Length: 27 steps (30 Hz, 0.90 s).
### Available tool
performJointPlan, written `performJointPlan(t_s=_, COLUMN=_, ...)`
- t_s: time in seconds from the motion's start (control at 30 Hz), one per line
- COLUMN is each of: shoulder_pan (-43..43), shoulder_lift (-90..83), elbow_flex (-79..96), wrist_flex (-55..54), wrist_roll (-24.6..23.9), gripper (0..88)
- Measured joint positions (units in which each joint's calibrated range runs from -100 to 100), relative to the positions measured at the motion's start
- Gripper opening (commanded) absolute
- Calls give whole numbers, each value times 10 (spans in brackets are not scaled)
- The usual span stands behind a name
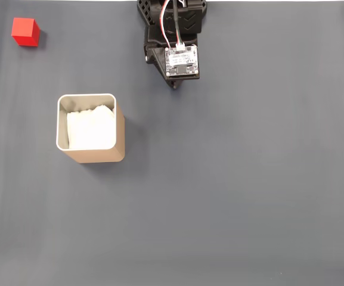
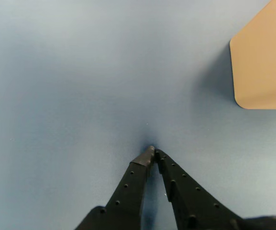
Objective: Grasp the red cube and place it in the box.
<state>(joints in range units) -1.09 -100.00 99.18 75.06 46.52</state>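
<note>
Still pre-grasp, I judge: box [image 1: 90, 156] sits left of centre in the fixed view, my gripper [image 2: 153, 152] is pinched closed on nothing over bare mat, red cube [image 1: 25, 31] far left, so next I open and reach there.

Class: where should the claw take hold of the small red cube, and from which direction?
Grip the small matte red cube across two opposite flat side faces, descending from above. It sits flat on the grey table, apart from the tan box, so every side looks free.
</note>
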Motion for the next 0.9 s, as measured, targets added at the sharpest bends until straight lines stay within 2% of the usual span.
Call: performJointPlan(t_s=0.9, shoulder_pan=18, shoulder_lift=0, elbow_flex=1, wrist_flex=0, wrist_roll=-6, gripper=2)
